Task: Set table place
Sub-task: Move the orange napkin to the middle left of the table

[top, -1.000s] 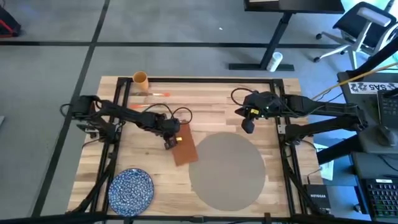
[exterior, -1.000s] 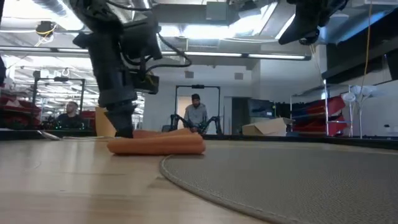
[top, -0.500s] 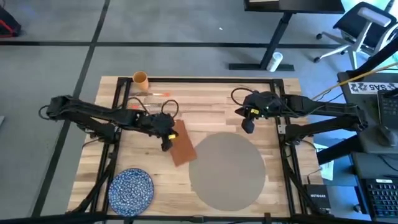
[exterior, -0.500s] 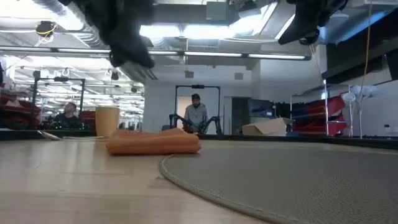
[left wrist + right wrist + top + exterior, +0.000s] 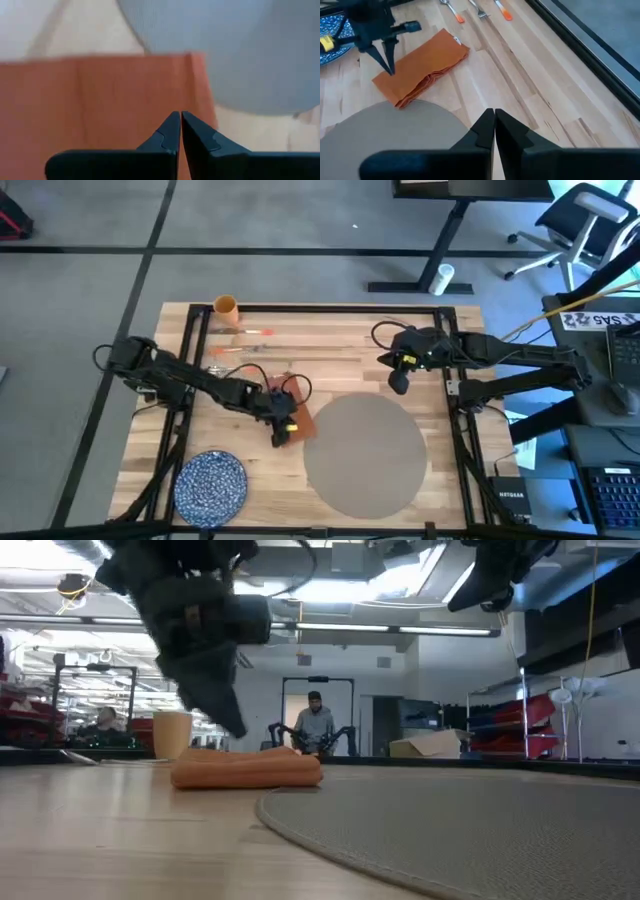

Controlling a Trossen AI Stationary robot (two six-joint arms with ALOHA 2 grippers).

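The left tool (image 5: 279,436) now hangs over the near end of the rust-red napkin (image 5: 298,423), fingers pressed together and holding nothing; a moment ago it was further toward the far left, lifted clear of the cloth, and a second ago it was down on the napkin. So it has come back in over the cloth, which itself lies much as it did half a second back: flat on the desk (image 5: 340,355), its right edge slightly over the left rim of the round grey mat (image 5: 365,452). The low view shows the napkin (image 5: 247,768) resting on the wood with the left tool (image 5: 232,723) angled down above its left part, tips just off the fabric. From the left wrist view the closed fingertips (image 5: 172,132) point at the napkin (image 5: 100,100), with the mat (image 5: 240,55) beyond. My reading is that the napkin is being nudged rather than gripped, to square it beside the mat. The blue speckled plate (image 5: 211,483) waits at the near left corner, not yet on the mat; the cup (image 5: 227,307) and cutlery (image 5: 255,331) lie at the far left. The right tool (image 5: 398,383) has not moved, hovering shut above the mat's far edge.
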